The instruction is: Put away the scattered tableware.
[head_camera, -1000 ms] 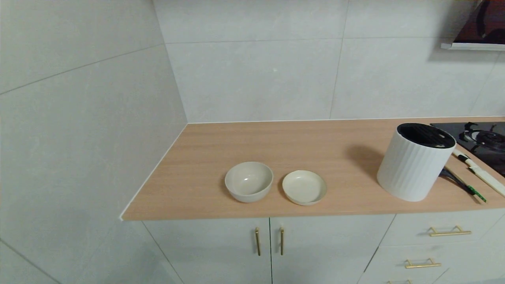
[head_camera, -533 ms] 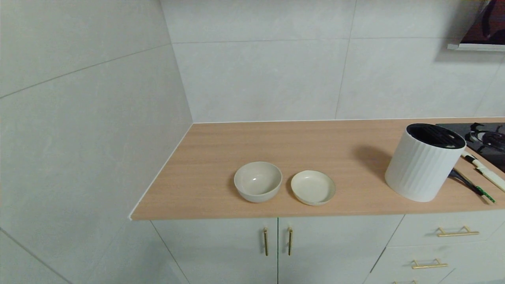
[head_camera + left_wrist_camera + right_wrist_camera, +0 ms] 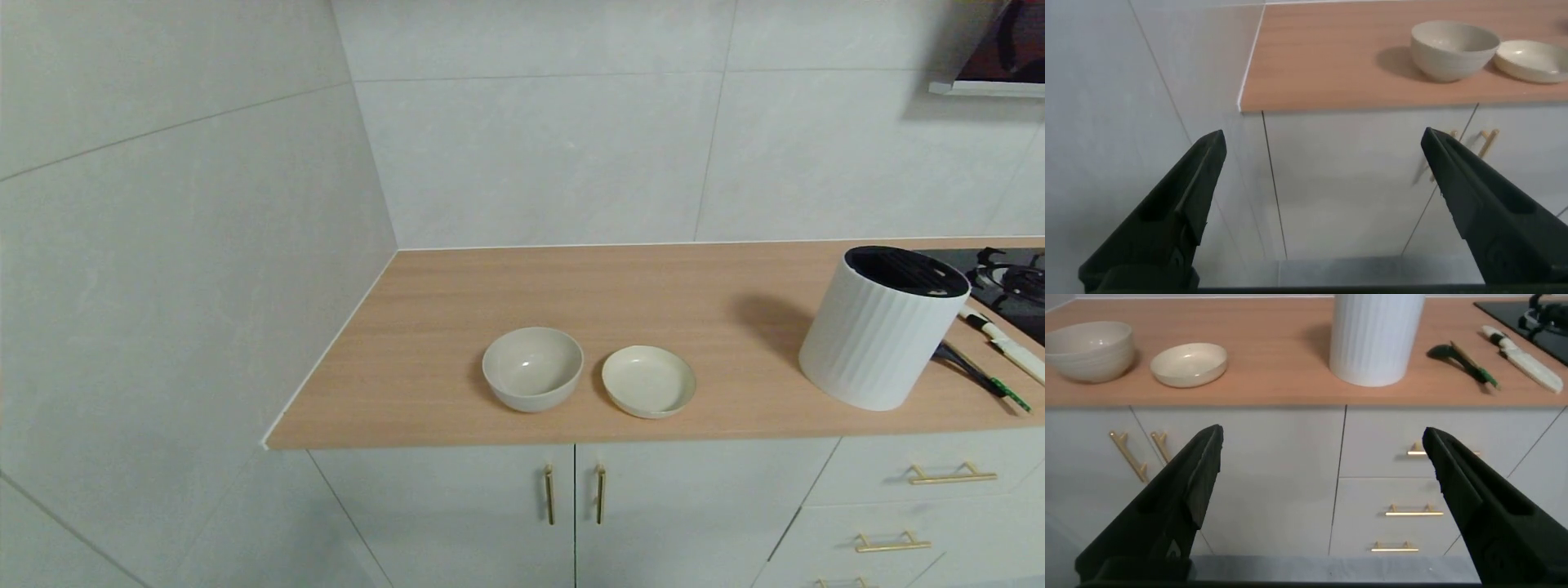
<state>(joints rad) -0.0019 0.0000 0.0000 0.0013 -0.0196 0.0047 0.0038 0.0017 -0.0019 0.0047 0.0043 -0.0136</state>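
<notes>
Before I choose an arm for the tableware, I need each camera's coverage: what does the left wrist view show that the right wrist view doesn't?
Left wrist view adds the countertop ending at the tiled wall. Right wrist view adds the white ribbed holder, the green-tipped utensil, the knife, the stove corner and the drawers. Shared: the bowl, the shallow dish and the cabinet door handles.

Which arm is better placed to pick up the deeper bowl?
Likely left: the left gripper, open, is nearer the bowl; the right gripper faces the white ribbed holder, with the bowl far aside.
</notes>
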